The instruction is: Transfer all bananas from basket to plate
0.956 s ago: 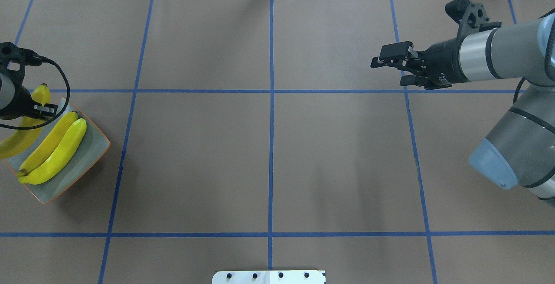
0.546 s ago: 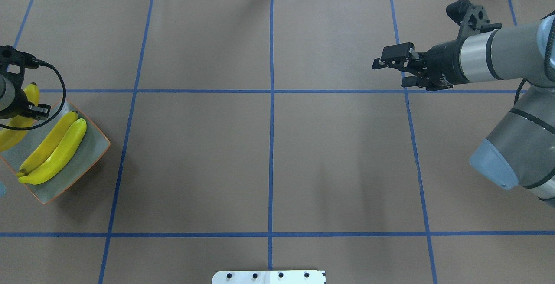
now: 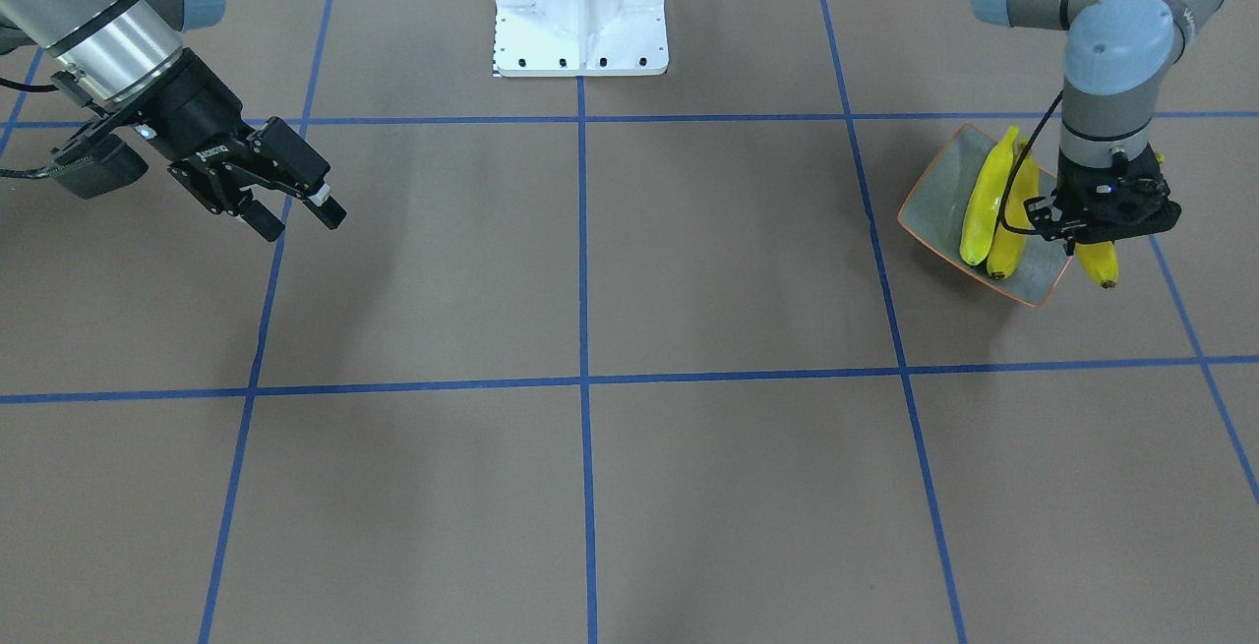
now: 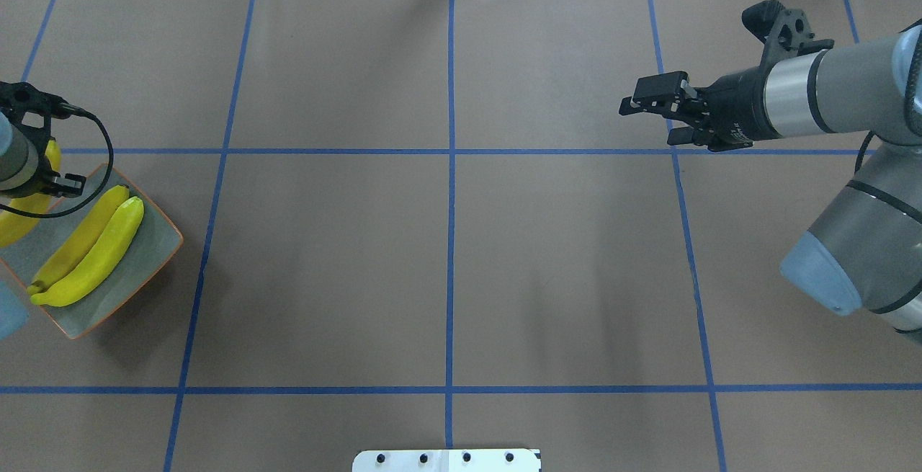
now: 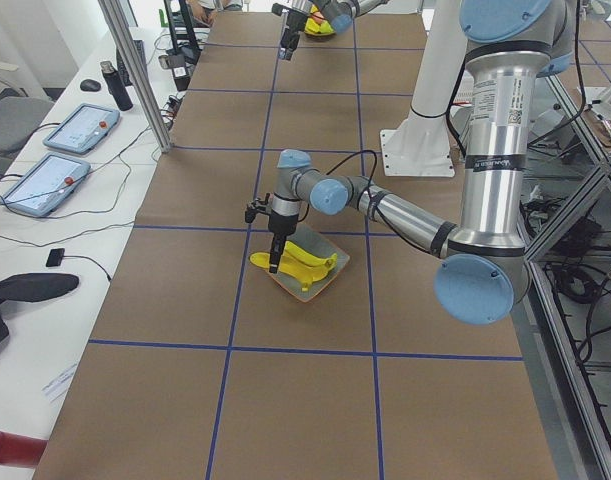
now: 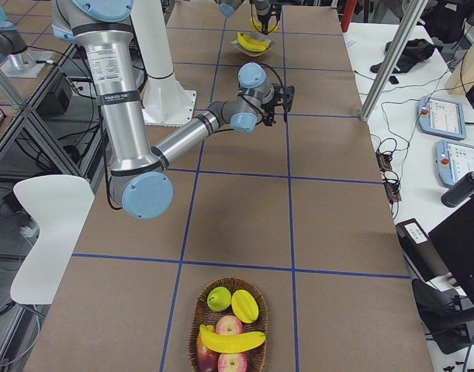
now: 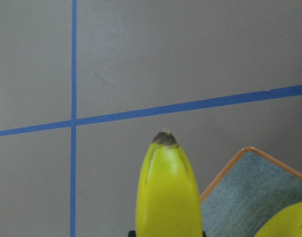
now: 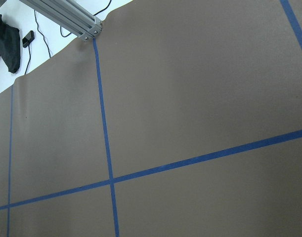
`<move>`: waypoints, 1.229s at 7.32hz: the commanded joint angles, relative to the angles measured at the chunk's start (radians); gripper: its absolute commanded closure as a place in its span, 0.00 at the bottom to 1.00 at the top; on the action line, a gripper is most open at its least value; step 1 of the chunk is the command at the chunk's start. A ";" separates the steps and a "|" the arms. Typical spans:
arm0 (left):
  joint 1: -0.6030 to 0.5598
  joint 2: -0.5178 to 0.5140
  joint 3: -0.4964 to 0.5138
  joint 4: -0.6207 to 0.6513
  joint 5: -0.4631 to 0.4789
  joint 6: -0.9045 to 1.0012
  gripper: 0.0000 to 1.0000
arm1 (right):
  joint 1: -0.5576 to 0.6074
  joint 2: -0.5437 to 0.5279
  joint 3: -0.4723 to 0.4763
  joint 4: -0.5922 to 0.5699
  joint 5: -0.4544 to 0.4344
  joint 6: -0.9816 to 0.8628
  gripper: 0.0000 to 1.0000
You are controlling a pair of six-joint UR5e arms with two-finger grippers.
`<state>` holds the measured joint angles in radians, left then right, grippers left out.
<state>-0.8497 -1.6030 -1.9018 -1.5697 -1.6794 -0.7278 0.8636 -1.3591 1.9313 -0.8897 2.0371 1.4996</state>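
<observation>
Now: one banana (image 3: 1099, 266) held at the plate (image 3: 932, 200) edge

My left gripper (image 3: 1090, 239) is closed around it, over the rim, beside two bananas (image 3: 987, 194) lying in the plate. My right gripper (image 3: 300, 206) hangs with its jaws spread, holding nothing. Far off, the basket (image 6: 195, 324) has another banana (image 6: 233, 340) among other fruit (image 6: 230, 324).

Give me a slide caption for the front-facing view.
Left claw holds a banana at the edge of the plate, two bananas lying in it; right claw open, far off.
</observation>
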 commanded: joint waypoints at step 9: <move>0.055 -0.017 0.027 0.005 0.010 0.001 0.01 | 0.003 0.008 0.008 0.002 0.002 0.011 0.00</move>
<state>-0.7936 -1.6169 -1.8746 -1.5647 -1.6690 -0.7360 0.8657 -1.3531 1.9363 -0.8882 2.0375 1.5107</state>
